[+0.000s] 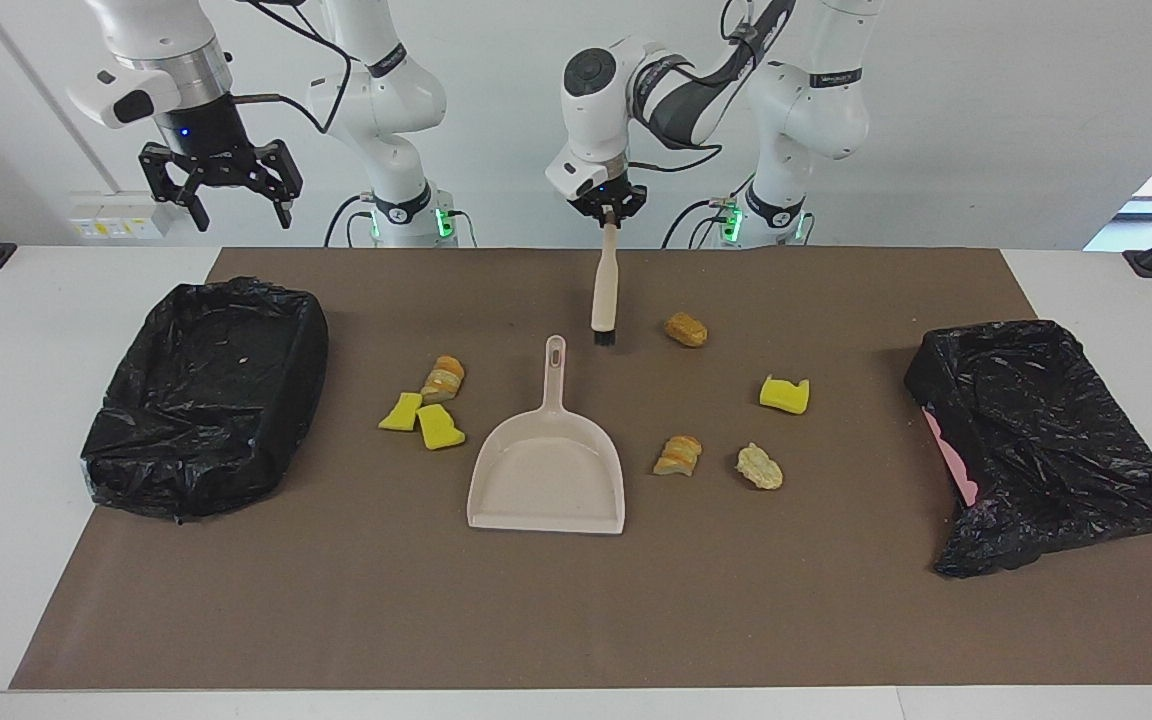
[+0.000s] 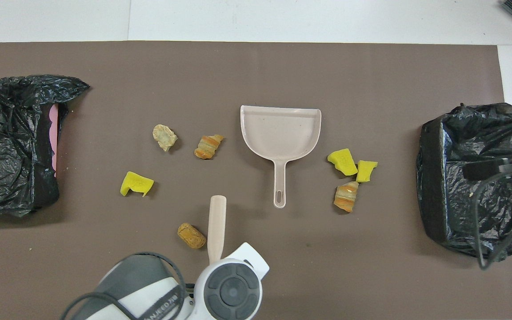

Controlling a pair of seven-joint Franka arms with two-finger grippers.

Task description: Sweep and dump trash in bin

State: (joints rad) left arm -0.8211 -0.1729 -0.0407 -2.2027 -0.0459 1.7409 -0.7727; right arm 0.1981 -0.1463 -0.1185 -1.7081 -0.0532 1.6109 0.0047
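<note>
My left gripper [image 1: 609,211] is shut on the top of the beige brush [image 1: 603,292], which hangs bristles down over the mat between the dustpan's handle and a tan bread scrap [image 1: 685,329]. From above, the brush [image 2: 217,222] sticks out from under the left wrist beside that scrap [image 2: 191,235]. The beige dustpan [image 1: 547,472] lies flat mid-mat. The trash is scattered on both sides of it: two yellow sponge chunks [image 1: 401,411] and a bread piece [image 1: 444,378] toward the right arm's end, several more scraps [image 1: 784,394] toward the left arm's end. My right gripper [image 1: 229,190] hangs open with nothing in it.
A black-bag-lined bin [image 1: 206,395] stands at the right arm's end of the brown mat [image 1: 576,620]. A second black bag [image 1: 1036,440], with pink showing at its mouth, lies slumped at the left arm's end.
</note>
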